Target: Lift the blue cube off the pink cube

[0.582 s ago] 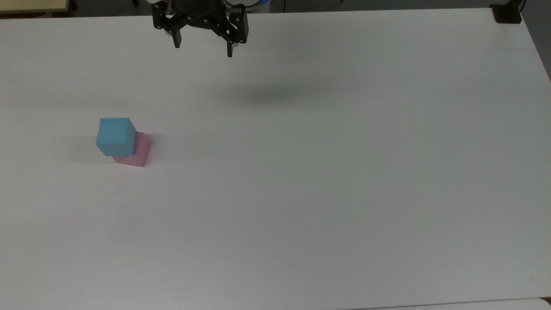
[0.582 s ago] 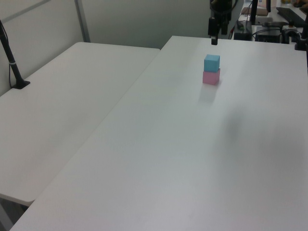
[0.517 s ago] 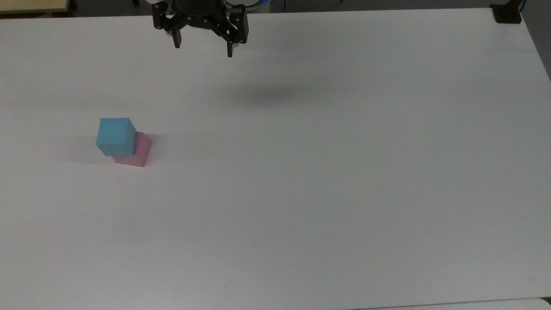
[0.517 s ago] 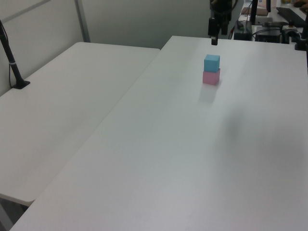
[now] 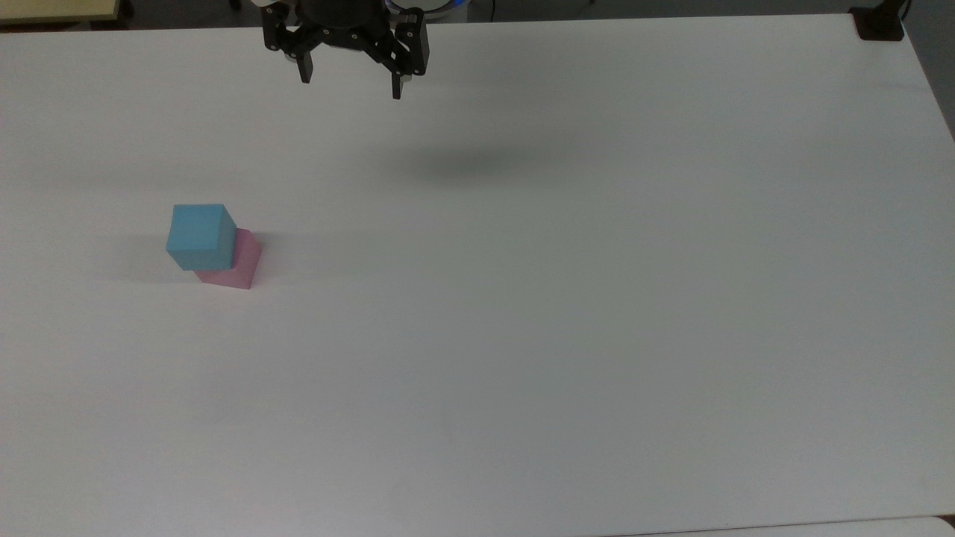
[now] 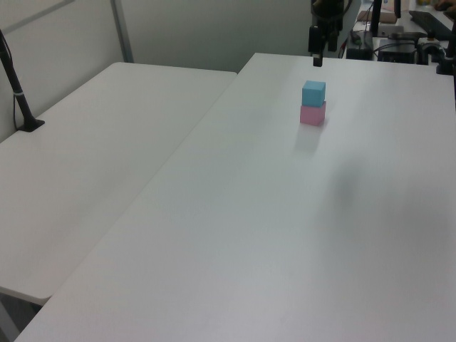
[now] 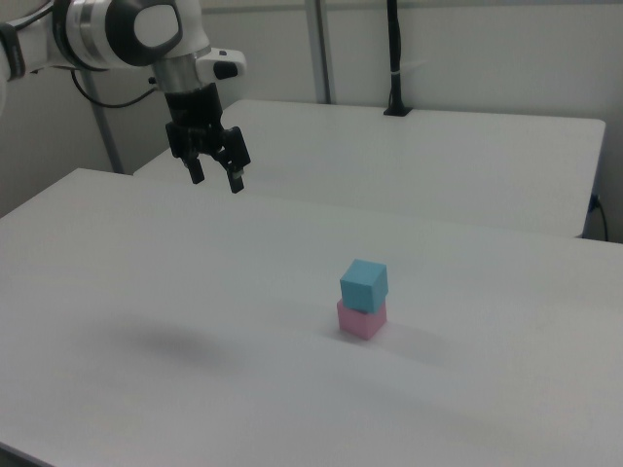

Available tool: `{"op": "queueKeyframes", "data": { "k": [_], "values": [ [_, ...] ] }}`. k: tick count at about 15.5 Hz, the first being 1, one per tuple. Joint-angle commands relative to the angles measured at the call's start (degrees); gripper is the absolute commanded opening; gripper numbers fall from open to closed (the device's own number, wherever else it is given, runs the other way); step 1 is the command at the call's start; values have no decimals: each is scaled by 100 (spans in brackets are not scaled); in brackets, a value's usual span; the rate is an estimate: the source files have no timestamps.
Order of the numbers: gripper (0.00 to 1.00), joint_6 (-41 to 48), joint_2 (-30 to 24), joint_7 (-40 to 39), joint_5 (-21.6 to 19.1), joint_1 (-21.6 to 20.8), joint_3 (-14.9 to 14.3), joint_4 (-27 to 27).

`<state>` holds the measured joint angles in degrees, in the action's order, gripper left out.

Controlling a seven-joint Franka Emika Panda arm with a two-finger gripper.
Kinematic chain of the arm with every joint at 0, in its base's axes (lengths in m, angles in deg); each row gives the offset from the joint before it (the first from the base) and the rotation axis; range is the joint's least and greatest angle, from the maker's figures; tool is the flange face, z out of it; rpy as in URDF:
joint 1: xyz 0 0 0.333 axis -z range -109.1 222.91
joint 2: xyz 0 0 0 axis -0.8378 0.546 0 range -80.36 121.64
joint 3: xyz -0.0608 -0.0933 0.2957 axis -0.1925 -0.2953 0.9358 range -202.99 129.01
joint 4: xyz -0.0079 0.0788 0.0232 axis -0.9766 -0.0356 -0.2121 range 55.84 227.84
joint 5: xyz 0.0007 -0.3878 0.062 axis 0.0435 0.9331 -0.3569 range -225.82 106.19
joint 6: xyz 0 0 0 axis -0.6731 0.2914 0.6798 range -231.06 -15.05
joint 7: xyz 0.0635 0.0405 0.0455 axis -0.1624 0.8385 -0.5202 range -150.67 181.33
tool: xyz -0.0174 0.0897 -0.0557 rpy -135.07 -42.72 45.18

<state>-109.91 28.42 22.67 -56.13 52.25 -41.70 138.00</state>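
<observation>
Hanging almost unmoved at the top view's upper left, the spread, empty gripper (image 5: 349, 86) has barely shifted, leaving the blue cube (image 5: 199, 236) atop the pink cube (image 5: 239, 265), untouched.

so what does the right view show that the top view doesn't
The right view alone shows the arm's white links above the gripper, a second white table behind, and a black pole standing on it.

Both views show the gripper's dark shadow on the table, well clear of the cubes.

Both show the open gripper hovering above the white table, empty, and the blue cube stacked on the pink cube, slightly twisted against it.
</observation>
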Motion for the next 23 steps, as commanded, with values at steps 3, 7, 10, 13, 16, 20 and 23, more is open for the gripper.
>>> {"op": "queueKeyframes", "data": {
  "k": [3,7,10,13,16,20,23],
  "values": [
    [100,17,-49,-774,-105,70,-73,112],
    [100,-306,372,-1619,-79,675,-91,85],
    [100,-860,820,-1788,-8,1168,-91,85],
    [100,-1379,1268,-1946,167,1423,-100,85],
    [100,-1775,1603,-1903,247,1485,-100,85],
    [100,-2048,1744,-1929,247,1520,-91,103],
    [100,-2172,1779,-1885,238,1538,-91,111]
  ]
}}
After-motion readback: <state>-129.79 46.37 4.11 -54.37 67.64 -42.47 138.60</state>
